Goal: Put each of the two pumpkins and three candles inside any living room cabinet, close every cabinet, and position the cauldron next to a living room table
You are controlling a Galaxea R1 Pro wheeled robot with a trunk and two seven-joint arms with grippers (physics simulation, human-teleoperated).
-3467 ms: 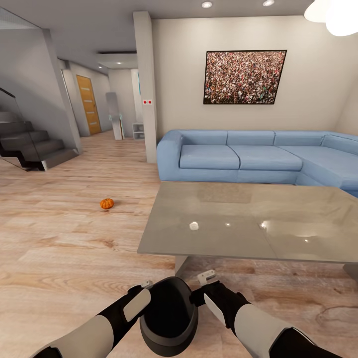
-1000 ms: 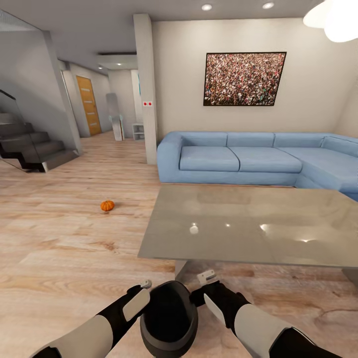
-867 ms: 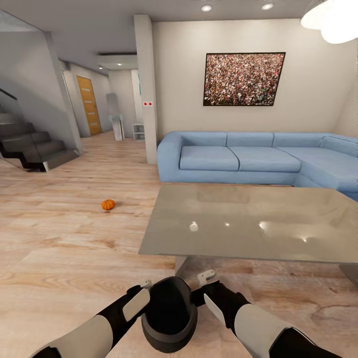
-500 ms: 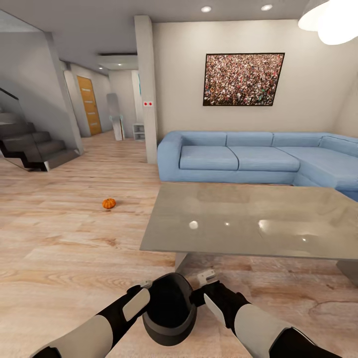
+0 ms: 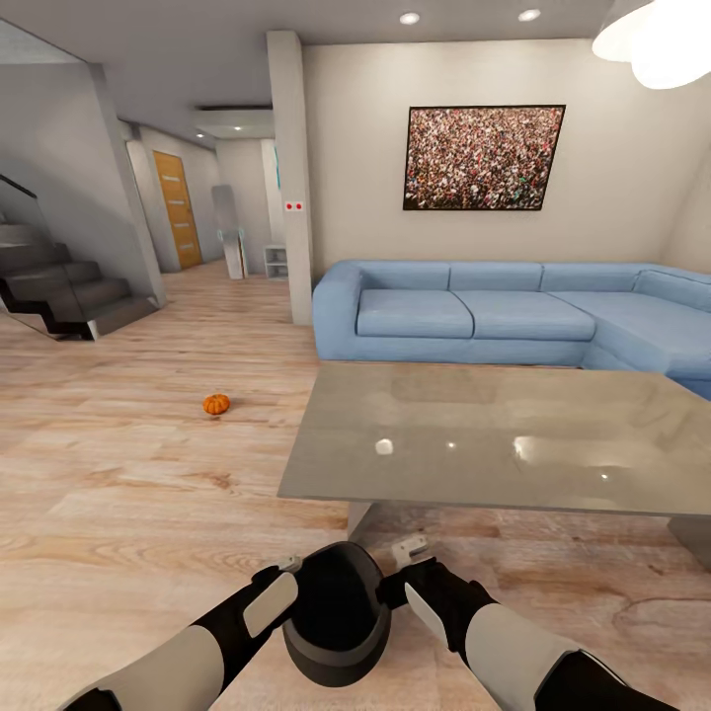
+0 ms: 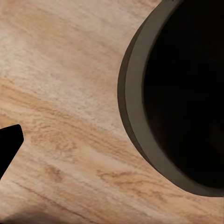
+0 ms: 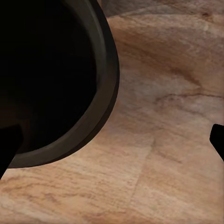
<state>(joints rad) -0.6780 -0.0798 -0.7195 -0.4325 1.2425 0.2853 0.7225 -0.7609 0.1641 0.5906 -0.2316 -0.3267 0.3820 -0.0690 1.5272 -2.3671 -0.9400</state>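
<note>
Orange against the pale wood floor (image 5: 128, 474), one pumpkin (image 5: 215, 403) sat well ahead and to the left, apart from the table and off toward the stairs (image 5: 69, 291). Nearer in, the left gripper (image 5: 281, 571) hovered over the left side of the dark cauldron (image 5: 338, 612); from its own wrist camera the cauldron's thick rim (image 6: 135, 121) curved close beside one black fingertip, but how wide the jaws stood could not be told. The cauldron stood on the floor between both arms, its mouth facing up and toward the camera, its round body having no long axis to speak of. The right gripper (image 5: 405, 558) hovered over the opposite side, with the rim (image 7: 109, 79) just beside its finger in the wrist view; its opening could not be told either.

Directly ahead of the cauldron, the grey glossy table (image 5: 494, 434) lay near, its front edge and left leg just beyond the grippers, with the blue sofa (image 5: 474, 311) behind it. Judged from this, the coming move turned on that short forward gap: the cauldron already stood on the floor close by the table's near edge, both arms equally placed to reach it.
</note>
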